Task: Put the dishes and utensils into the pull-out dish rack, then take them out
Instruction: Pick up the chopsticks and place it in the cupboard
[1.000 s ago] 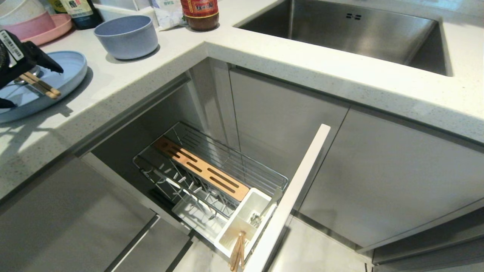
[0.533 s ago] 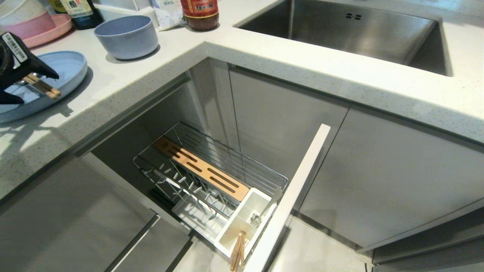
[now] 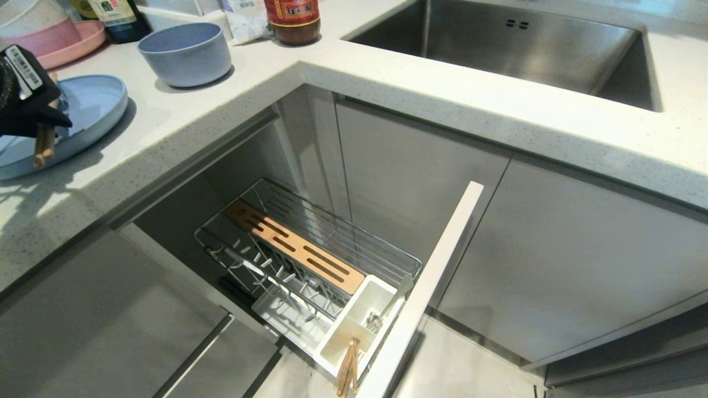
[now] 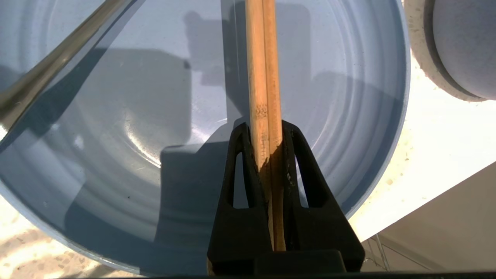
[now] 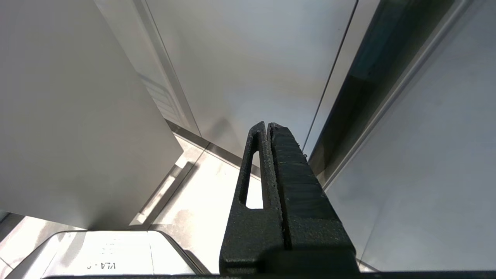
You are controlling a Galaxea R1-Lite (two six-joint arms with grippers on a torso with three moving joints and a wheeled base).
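Two chopsticks (image 4: 266,77) sit pinched in our left claw (image 4: 266,128) above the blue plate (image 3: 94,102) on the table (image 3: 232,94); our right claw (image 5: 270,126) hangs closed, empty, beside cabinet fronts.

Around the pulled-out wire rack (image 3: 310,260): two pairs of chopsticks, one over the blue plate (image 3: 94,105) and one (image 3: 347,373) by the rack's white cup (image 3: 354,326). One blue plate, one blue-grey bowl (image 3: 185,52), one pink plate (image 3: 83,41), two bottles (image 3: 119,19), one sink (image 3: 514,50)
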